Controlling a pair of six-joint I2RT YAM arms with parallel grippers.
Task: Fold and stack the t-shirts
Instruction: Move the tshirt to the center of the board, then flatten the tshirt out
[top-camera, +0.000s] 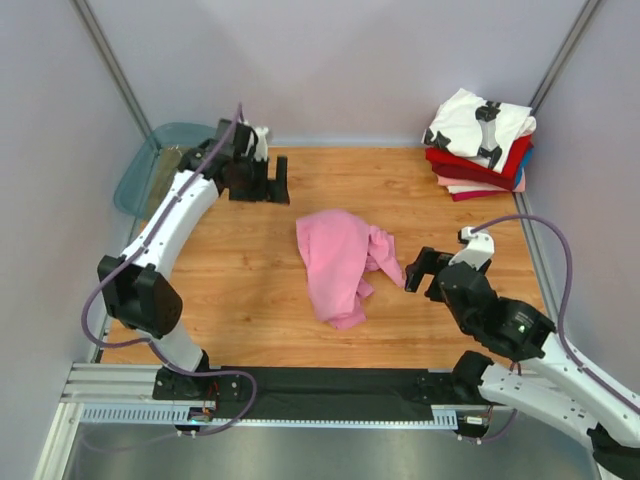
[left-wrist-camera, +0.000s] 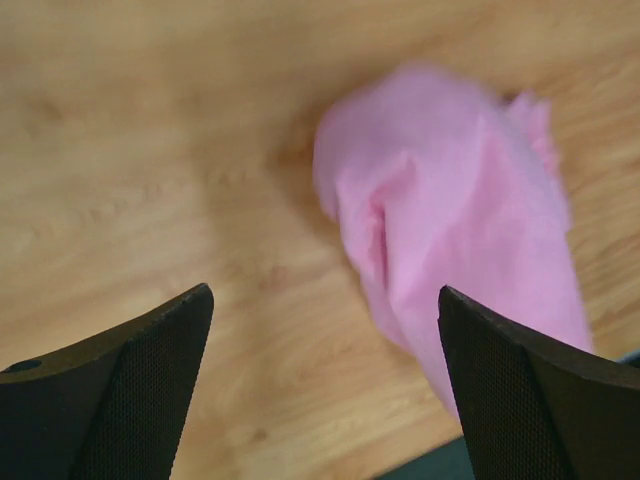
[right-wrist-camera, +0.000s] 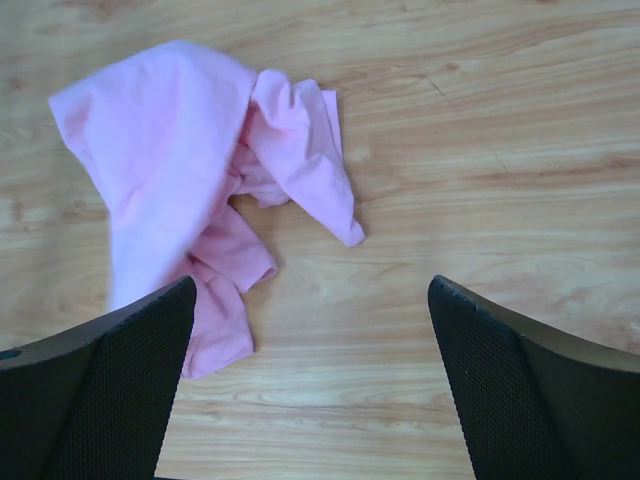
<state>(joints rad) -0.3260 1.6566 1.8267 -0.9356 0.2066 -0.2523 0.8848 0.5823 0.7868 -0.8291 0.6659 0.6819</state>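
A plain pink t-shirt (top-camera: 342, 262) lies crumpled in the middle of the wooden table; it also shows blurred in the left wrist view (left-wrist-camera: 455, 220) and sharp in the right wrist view (right-wrist-camera: 190, 180). A stack of folded t-shirts (top-camera: 478, 145), white with black print on top, then red, blue and pale, sits at the far right corner. My left gripper (top-camera: 258, 185) is open and empty at the far left, apart from the shirt. My right gripper (top-camera: 422, 272) is open and empty just right of the pink shirt, above bare wood (right-wrist-camera: 330, 400).
A clear teal plastic tray (top-camera: 160, 165) stands off the table's far left corner, behind the left arm. Grey walls close in on three sides. A black strip and a metal rail (top-camera: 300, 395) run along the near edge.
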